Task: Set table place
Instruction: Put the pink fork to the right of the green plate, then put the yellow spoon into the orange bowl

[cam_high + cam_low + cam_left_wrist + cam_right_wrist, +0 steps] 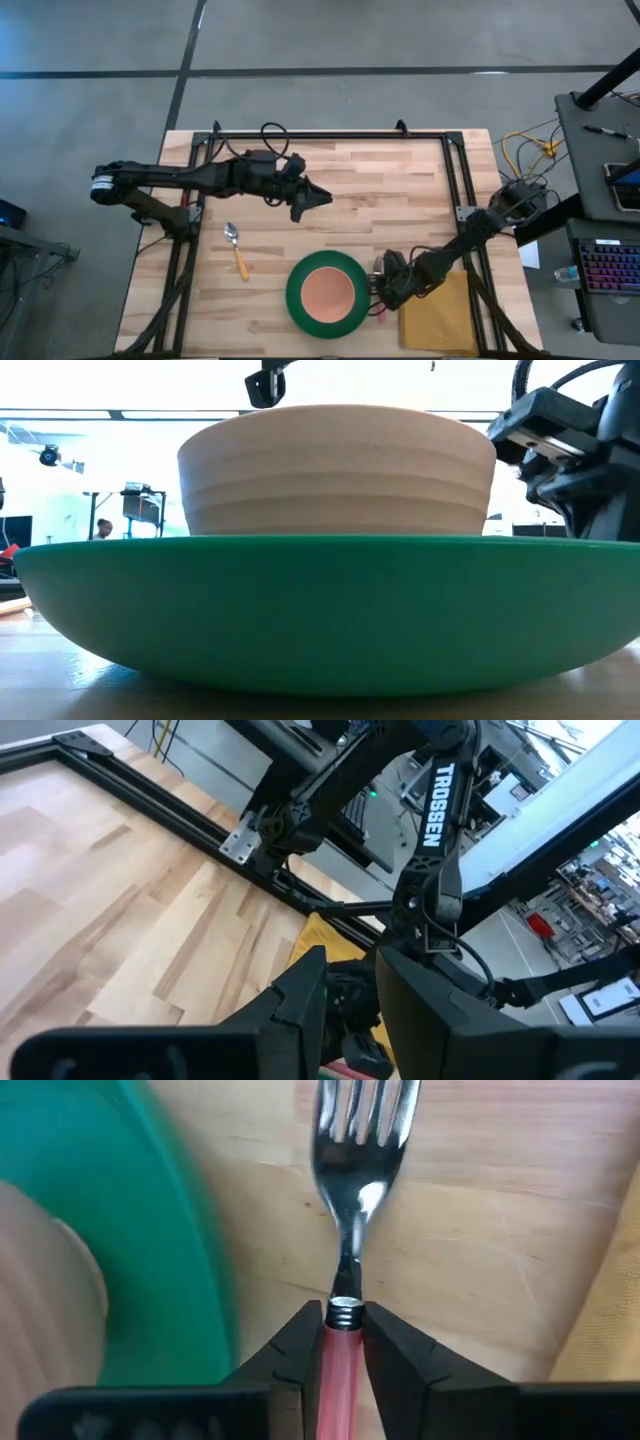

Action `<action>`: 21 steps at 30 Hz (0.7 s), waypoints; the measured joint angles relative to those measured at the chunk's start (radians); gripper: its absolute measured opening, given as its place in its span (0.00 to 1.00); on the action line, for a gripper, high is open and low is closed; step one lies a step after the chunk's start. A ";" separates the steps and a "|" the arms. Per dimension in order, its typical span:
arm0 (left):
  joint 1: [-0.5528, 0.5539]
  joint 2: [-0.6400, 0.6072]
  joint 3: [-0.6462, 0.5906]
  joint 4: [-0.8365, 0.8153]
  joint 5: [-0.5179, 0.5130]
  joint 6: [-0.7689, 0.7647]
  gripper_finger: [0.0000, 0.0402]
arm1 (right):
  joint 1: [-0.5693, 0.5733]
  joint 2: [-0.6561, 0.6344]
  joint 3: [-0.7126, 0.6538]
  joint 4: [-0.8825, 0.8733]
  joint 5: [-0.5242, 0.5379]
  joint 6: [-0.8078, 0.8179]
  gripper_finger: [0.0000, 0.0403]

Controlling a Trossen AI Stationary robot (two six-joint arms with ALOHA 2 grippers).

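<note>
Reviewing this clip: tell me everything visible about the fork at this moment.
The fork has a shiny metal head with tines and a narrow neck joined by a ribbed collar to a red handle. The right hand is shut on the handle just behind the collar. It lies along the light wooden table, in the gap between the green plate and the mustard-yellow napkin, touching neither. Whether it rests on the wood or hangs just above it cannot be told. From overhead, only a sliver of red handle and part of the metal head show.
</note>
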 joint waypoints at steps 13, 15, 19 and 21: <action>-0.004 0.000 0.000 -0.028 0.000 -0.001 0.19 | 0.000 -0.022 0.025 -0.064 0.003 -0.030 0.34; -0.014 -0.004 0.000 -0.092 0.000 0.000 0.19 | 0.001 -0.052 0.025 -0.126 0.021 -0.031 0.36; -0.037 -0.007 0.000 -0.338 -0.002 -0.015 0.19 | 0.004 -0.138 0.025 -0.271 0.075 -0.032 0.38; -0.045 -0.007 0.000 -0.462 -0.033 -0.084 0.19 | 0.004 -0.185 0.025 -0.342 0.090 -0.037 0.39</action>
